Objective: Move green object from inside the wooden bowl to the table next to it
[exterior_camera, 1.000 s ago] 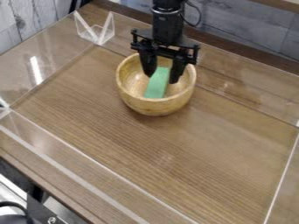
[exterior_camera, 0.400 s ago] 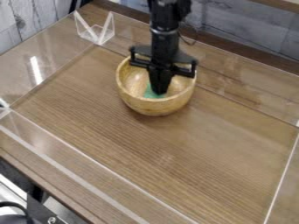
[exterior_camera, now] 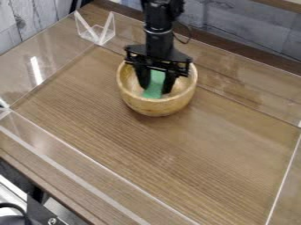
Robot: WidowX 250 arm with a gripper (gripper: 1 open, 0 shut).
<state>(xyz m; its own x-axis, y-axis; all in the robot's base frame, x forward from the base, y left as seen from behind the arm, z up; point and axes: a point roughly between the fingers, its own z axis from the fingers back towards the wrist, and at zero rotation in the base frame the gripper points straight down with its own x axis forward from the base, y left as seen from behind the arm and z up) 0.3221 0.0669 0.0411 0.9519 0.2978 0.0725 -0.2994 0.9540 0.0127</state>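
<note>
Even, soft light; white glare streaks the acrylic walls (exterior_camera: 35, 70); picture small and grainy.

Grey plank wall (exterior_camera: 247, 26) behind; black cables (exterior_camera: 24, 215) bottom-left corner.

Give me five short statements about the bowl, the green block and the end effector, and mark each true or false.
1. The green object lies inside the wooden bowl. True.
2. The end effector hangs above bare tabletop, well away from the bowl. False: it reaches down into the bowl, its fingers on either side of the green object.
3. The fingers stand spread apart. True.
4. The bowl lies tipped on its side. False: it stands upright on the table.
5. The green object rests on the table next to the bowl. False: it is in the bowl, not yet moved out.
</note>
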